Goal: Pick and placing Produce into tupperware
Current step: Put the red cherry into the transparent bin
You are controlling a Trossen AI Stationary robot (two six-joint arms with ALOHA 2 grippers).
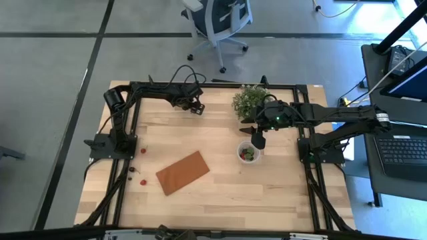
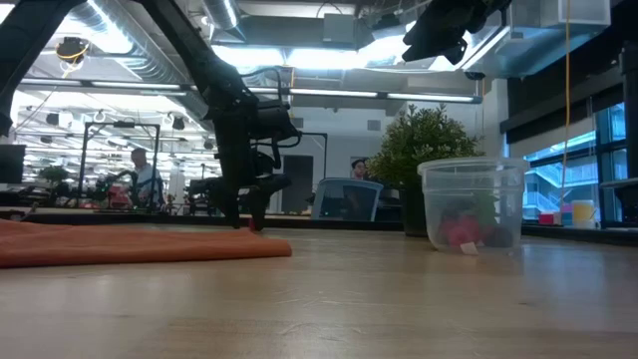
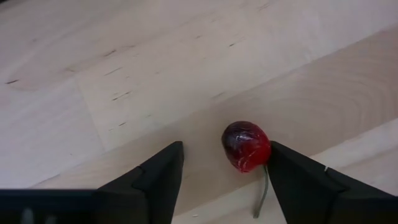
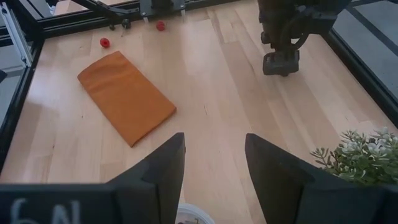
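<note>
In the left wrist view a dark red cherry-like piece (image 3: 246,145) with a thin stem lies on the wood between the open fingers of my left gripper (image 3: 214,155), close to one finger. That gripper (image 1: 196,109) is low over the far middle of the table. My right gripper (image 1: 257,139) hangs open above the small clear cup (image 1: 248,153), which stands on the table with red pieces inside (image 2: 461,231). Three more red pieces (image 1: 142,151) lie near the left edge. The cup's rim (image 4: 193,218) shows just below the right fingers. My left gripper comes down at the cherry-like piece from above with a finger on either side. The piece rests on the table right next to one finger (image 3: 292,177); I cannot tell whether that finger touches it.
A flat brown-orange cloth (image 1: 182,172) lies near the table's middle, toward the near side. A green potted plant (image 1: 250,100) stands at the far edge, just behind the right gripper. A black frame (image 1: 213,85) runs round the table. Bare wood lies between cloth and cup.
</note>
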